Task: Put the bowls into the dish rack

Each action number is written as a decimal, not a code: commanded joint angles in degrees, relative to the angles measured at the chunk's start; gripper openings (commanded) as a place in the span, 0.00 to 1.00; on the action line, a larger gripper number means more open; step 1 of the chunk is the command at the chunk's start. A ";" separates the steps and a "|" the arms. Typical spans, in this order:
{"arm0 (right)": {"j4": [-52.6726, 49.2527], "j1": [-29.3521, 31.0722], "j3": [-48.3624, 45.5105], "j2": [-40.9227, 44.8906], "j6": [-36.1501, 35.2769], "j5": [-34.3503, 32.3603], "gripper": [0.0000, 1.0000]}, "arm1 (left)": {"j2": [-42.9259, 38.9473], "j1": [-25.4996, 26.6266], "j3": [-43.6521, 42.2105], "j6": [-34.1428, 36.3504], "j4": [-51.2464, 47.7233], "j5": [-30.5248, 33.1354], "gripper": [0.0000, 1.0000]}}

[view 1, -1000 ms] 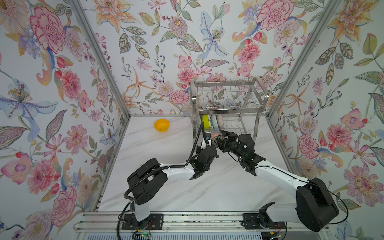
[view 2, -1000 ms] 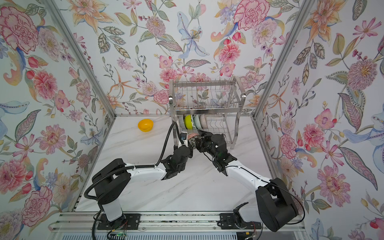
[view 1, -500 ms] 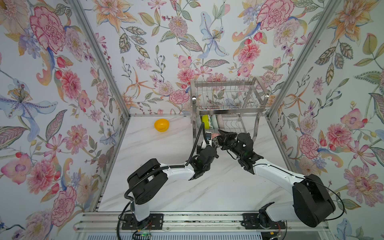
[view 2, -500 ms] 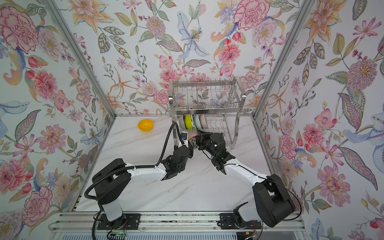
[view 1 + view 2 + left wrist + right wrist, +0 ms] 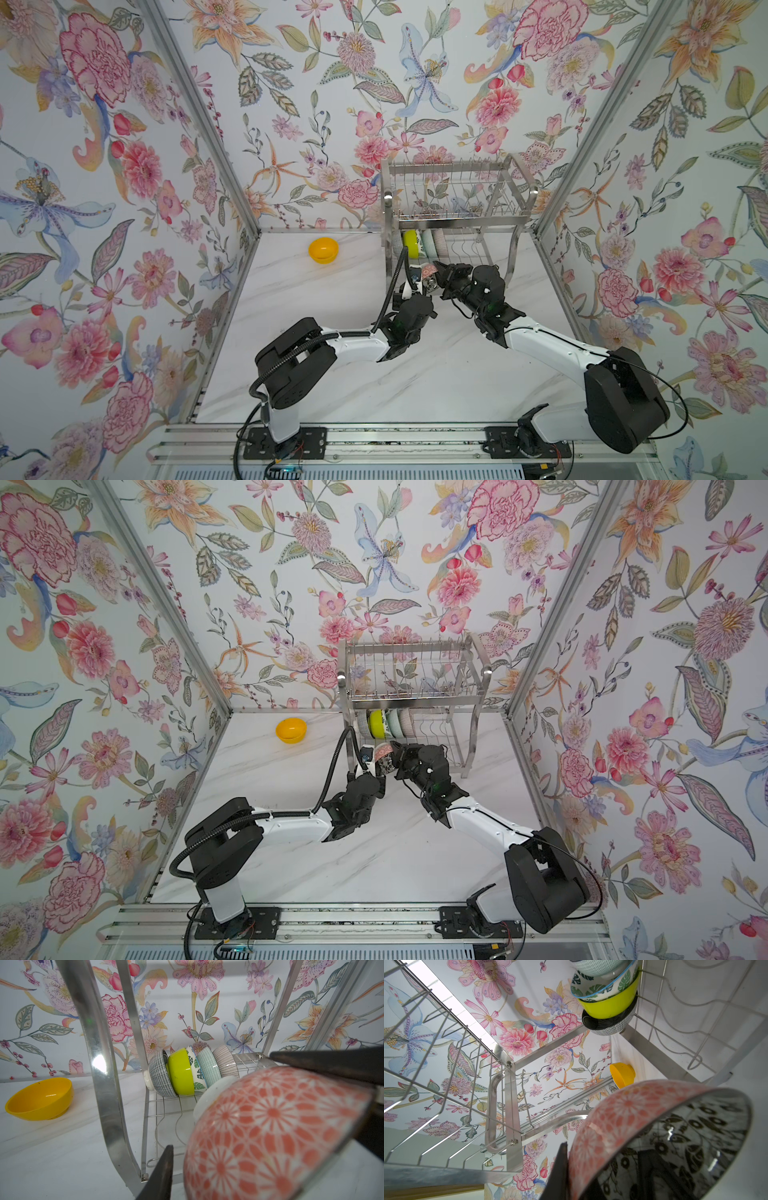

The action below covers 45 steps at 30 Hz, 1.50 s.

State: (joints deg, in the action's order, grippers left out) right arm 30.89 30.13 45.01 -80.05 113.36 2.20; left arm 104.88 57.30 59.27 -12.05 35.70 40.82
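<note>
Three walls (image 5: 324,95) papered in a pale floral print of pink peonies, orange lilies, blue orchids and green leaves close in the space at the back and on both sides. They meet at bare aluminium corner posts (image 5: 199,120). Below lies a white worktop (image 5: 332,303) with faint grey marble veining, evenly lit with only soft shadows, and a silvery metal rail (image 5: 395,451) runs along its near edge.

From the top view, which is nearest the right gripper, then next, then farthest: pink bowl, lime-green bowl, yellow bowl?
1. pink bowl, gripped by the right gripper.
2. lime-green bowl, standing behind, in the lower tier of the dish rack.
3. yellow bowl, on the table, off to the left.
</note>
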 commanded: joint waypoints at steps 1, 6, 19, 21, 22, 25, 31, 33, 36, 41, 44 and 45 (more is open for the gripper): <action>3.37 -0.33 0.97 1.02 -3.10 -1.44 0.00 | -2.29 0.62 -1.21 -1.51 0.45 0.06 0.42; 4.40 -1.27 0.30 1.72 -5.39 -1.25 0.00 | -3.92 0.72 -2.29 -3.02 -0.91 -0.56 0.55; 5.84 -6.78 -4.33 5.28 -19.99 6.47 0.00 | -9.50 0.80 -3.05 -10.94 -10.98 -3.98 0.99; 4.48 -7.71 -5.17 6.58 -23.66 7.53 0.00 | -10.72 0.80 -3.40 -11.97 -12.23 -4.60 0.99; 4.27 -8.23 -5.73 7.23 -26.03 8.18 0.00 | -11.44 0.80 -3.66 -12.44 -12.73 -4.98 0.99; 2.99 -9.92 -6.52 9.11 -33.45 10.74 0.00 | -13.61 0.80 -4.40 -14.01 -14.25 -6.33 0.99; -0.88 -11.38 -6.37 11.50 -48.48 16.83 0.00 | -17.11 0.78 -3.64 -16.41 -17.80 -12.96 0.99; -1.44 -11.90 -6.43 11.45 -51.51 18.43 0.00 | -17.17 0.72 -2.47 -16.33 -18.46 -15.60 0.99; -1.12 -13.33 -6.18 10.77 -55.49 20.86 0.00 | -17.19 0.71 -1.03 -17.35 -18.40 -19.43 0.99; 0.52 -15.35 -5.12 9.83 -62.84 24.64 0.00 | -16.31 0.12 -0.32 -17.14 -14.56 -25.72 0.99; 1.37 -16.57 -4.44 8.94 -65.98 26.19 0.00 | -14.00 -0.53 1.00 -17.59 -14.66 -25.61 0.99; 1.81 -17.26 -4.16 8.47 -66.78 26.81 0.00 | -13.26 -0.90 1.20 -17.82 -14.10 -26.10 0.99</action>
State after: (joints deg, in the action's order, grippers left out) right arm 28.29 13.93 38.68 -70.87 52.95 25.61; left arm 89.10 57.76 58.30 -28.84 19.70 17.19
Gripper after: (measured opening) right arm 0.079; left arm 0.989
